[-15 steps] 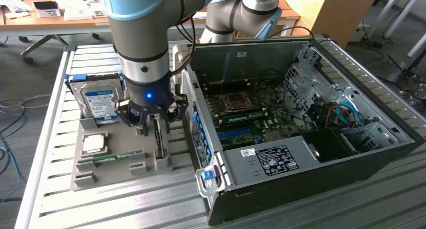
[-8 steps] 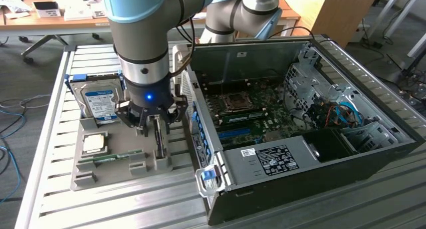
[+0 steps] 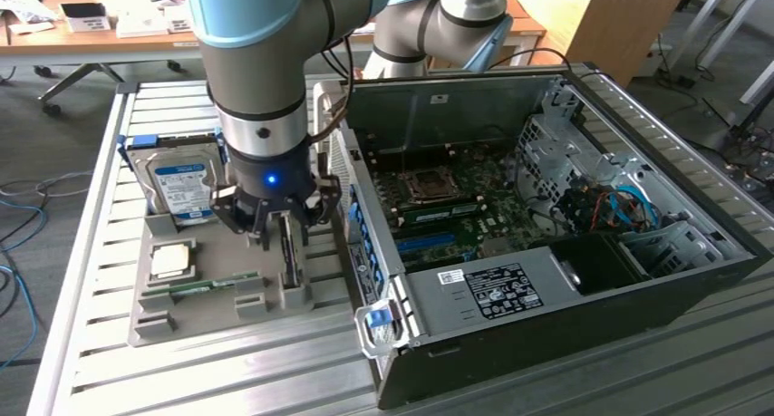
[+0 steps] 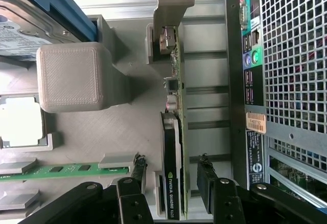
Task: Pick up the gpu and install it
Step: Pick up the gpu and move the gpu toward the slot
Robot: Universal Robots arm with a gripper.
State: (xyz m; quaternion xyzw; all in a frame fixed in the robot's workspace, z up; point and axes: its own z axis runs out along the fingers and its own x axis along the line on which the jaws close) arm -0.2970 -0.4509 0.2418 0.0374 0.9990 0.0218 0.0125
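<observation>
— Two fingers: together or apart?
— Apart. I see one on each side of the gpu, neither touching it. It stands on edge in the grey tray, beside the open computer case.

slatted metal table carries grey tray and computer case.

Arm: grey tube segs w/ light-blue joint caps, blue LED; gripper black, linkage fingers, silver pivot screws.
</observation>
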